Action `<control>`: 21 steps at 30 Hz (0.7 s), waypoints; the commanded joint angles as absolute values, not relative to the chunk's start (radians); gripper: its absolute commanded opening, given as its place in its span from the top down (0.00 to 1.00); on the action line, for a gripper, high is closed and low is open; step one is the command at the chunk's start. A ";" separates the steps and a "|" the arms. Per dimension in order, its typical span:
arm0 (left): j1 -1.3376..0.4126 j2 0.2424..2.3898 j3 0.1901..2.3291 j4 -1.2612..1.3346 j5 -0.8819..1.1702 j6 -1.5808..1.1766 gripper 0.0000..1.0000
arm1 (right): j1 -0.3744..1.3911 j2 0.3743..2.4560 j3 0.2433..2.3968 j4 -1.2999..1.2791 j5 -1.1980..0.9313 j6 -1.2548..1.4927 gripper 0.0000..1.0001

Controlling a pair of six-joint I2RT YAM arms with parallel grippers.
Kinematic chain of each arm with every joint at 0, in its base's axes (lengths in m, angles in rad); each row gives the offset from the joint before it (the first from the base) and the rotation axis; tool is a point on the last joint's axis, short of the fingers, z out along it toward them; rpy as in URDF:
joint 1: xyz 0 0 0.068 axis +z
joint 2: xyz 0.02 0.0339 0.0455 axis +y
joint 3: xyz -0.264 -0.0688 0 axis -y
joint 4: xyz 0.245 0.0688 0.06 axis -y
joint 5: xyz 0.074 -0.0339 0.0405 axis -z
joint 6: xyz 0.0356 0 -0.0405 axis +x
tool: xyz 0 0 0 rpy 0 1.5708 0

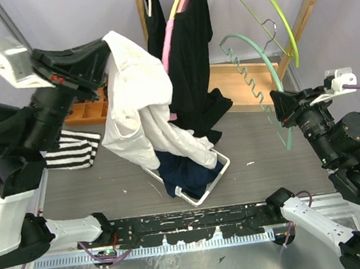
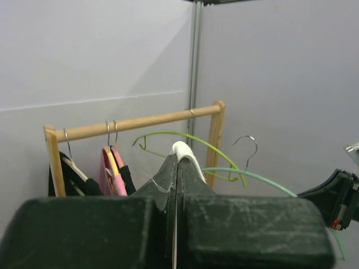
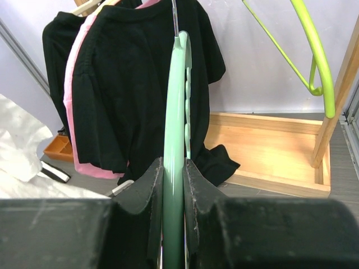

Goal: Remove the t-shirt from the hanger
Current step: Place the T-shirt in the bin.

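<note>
Above the grey table (image 1: 268, 156), left tool (image 2: 177, 159) tight on crumpled white t-shirt (image 1: 132, 94), right tool (image 3: 173, 168) tight around smooth mint hanger (image 3: 174, 101).

No legible text, labels, brands or numbers (red spot (image 1: 59, 78) on left arm (image 1: 33, 119) possibly marking, too blurred).

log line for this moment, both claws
left claw: shut on white t-shirt | right claw: shut on mint hanger | t-shirt off hanger

White t-shirt (image 1: 132, 94), mint-green hanger (image 3: 174, 112)
</note>
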State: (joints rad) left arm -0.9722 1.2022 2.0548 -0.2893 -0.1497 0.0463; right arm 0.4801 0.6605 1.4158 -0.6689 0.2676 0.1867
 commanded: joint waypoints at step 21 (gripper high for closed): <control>-0.996 1.333 1.619 -0.027 -0.087 -0.151 1.00 | 0.474 0.646 1.368 -0.543 0.265 0.185 0.99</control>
